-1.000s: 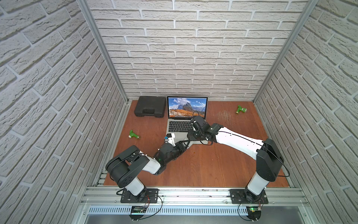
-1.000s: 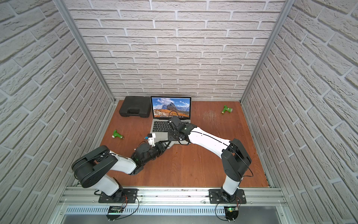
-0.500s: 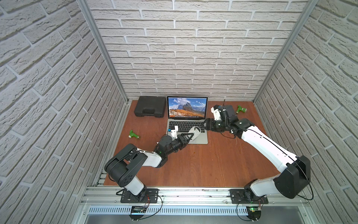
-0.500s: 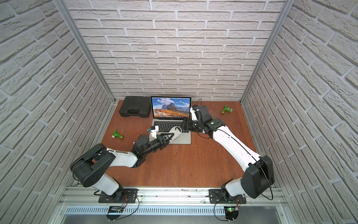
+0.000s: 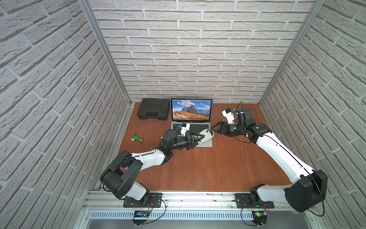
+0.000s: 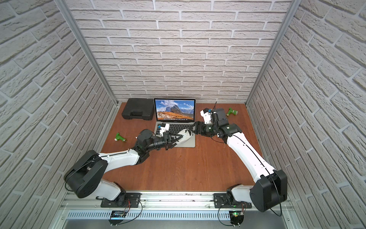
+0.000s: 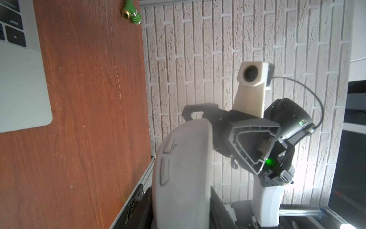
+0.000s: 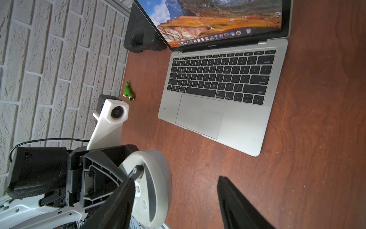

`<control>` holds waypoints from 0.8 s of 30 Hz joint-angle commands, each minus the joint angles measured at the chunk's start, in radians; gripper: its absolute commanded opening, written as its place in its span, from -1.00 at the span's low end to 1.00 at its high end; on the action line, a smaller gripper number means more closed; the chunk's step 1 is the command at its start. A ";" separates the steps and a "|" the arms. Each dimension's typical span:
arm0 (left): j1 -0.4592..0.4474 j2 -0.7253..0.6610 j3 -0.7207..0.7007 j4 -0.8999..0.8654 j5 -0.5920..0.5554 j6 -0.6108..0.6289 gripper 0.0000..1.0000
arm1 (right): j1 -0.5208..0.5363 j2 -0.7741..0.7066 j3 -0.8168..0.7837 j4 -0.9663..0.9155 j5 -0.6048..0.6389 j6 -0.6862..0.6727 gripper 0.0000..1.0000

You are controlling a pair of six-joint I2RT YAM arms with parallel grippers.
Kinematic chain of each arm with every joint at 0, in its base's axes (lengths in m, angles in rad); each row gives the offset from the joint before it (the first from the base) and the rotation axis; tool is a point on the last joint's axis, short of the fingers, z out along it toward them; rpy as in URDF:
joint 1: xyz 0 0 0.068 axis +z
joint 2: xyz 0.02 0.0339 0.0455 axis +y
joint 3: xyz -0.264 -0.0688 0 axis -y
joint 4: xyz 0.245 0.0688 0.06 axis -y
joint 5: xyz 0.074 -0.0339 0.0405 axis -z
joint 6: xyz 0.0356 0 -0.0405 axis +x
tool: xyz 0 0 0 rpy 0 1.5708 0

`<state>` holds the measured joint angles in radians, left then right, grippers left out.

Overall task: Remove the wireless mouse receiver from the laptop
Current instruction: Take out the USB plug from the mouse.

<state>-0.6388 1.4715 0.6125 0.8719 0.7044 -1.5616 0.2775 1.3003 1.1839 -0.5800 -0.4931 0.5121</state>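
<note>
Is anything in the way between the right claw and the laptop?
Yes. The grey mouse, gripped by the left gripper, hangs over the near right corner of the laptop, right at the fingertips of the open right gripper. I cannot see a receiver plugged into the laptop in any view.

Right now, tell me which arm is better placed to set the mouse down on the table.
Left, I'd say. The left gripper has its jaws clamped on the mouse, so it can simply lower it. The right gripper has its jaws open beside the mouse's end.
</note>
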 commanded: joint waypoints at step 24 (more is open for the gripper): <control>0.033 0.146 0.103 0.010 0.082 0.068 -1.00 | 0.288 0.204 0.457 -0.373 0.541 -0.224 -0.14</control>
<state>-0.6178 1.5929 0.6518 0.7509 0.6304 -1.4757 0.5987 1.5394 1.6547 -0.9867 0.0933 0.4267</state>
